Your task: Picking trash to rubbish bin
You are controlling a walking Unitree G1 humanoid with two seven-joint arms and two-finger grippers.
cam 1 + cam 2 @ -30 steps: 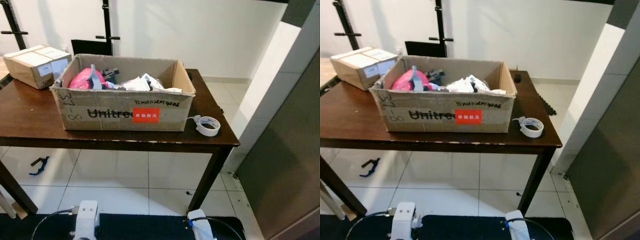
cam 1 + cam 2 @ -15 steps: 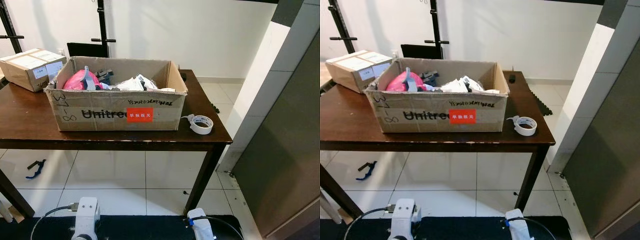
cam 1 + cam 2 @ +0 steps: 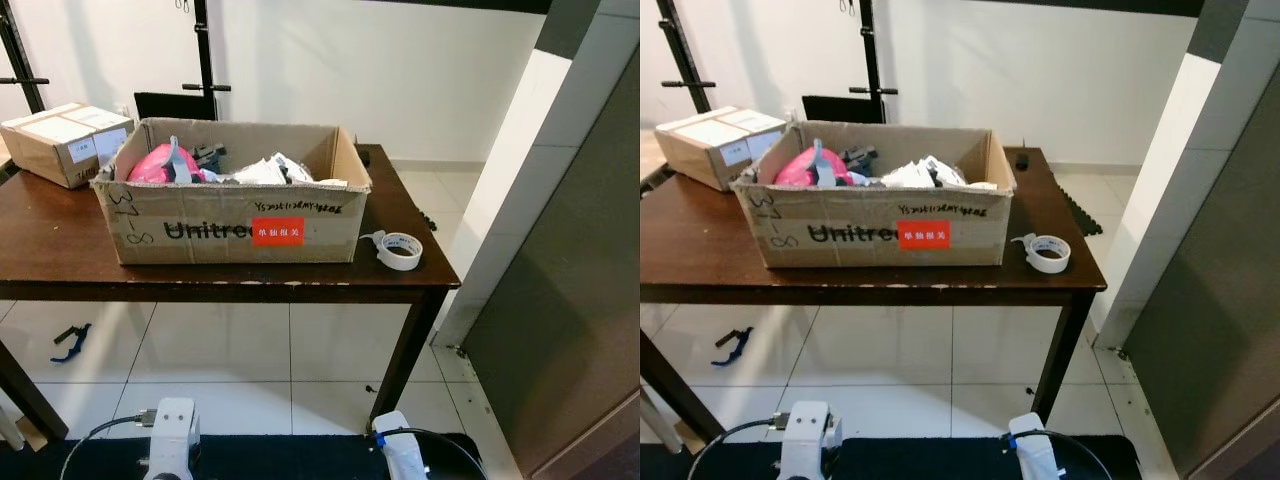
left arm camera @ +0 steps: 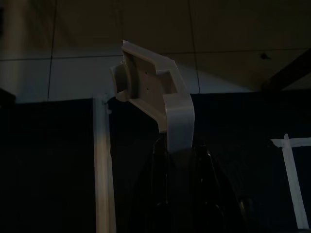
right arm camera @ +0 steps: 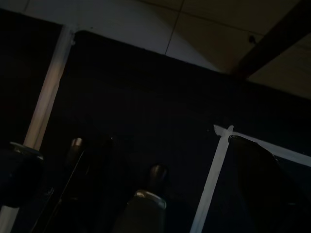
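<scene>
Both arms are moving low at the robot's sides, and I cannot tell whether either jaw is released or clenched. Up and well ahead of them, the cardboard box of trash is sitting on the dark table, with a tape roll lying beside it, nearer the right arm.
</scene>
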